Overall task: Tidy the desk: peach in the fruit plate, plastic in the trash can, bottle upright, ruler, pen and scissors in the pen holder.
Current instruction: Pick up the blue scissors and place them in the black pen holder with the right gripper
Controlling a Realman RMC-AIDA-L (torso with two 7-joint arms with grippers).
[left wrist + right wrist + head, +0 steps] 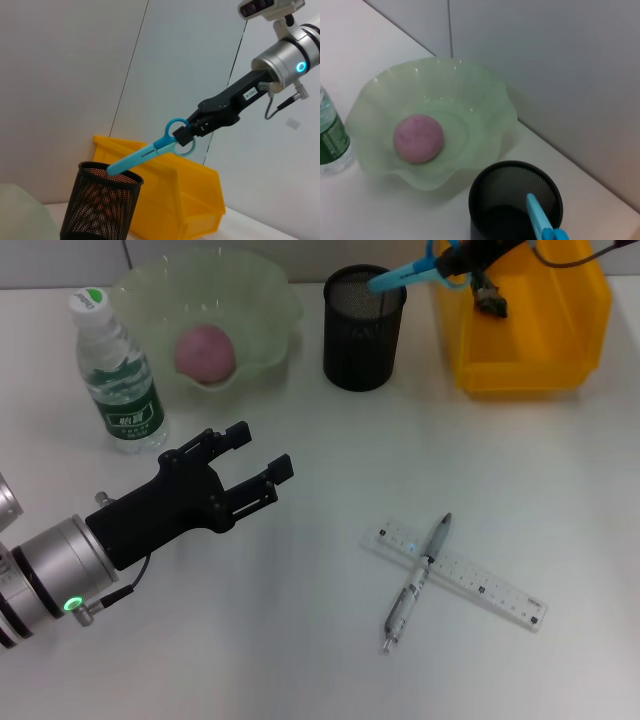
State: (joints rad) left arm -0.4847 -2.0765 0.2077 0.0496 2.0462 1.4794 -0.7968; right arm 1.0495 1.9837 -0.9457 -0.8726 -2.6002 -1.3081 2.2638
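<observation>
Blue-handled scissors [405, 276] sit at upper centre of the head view, blade tips over the rim of the black mesh pen holder [363, 330], handle clamped in the right gripper [186, 131] jaws. Lower left, the left gripper [262, 462] hovers above the white counter [300, 640], jaws wide and empty. Clear ruler [460, 574] and grey pen [417, 582] lie crossed, lower right.

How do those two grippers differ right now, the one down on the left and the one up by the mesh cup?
The left black gripper hovers low over the white desk, open and empty. The right black gripper is raised, shut on the blue-handled scissors, whose tips point down at the black mesh pen holder. Both are black two-fingered grippers.
</observation>
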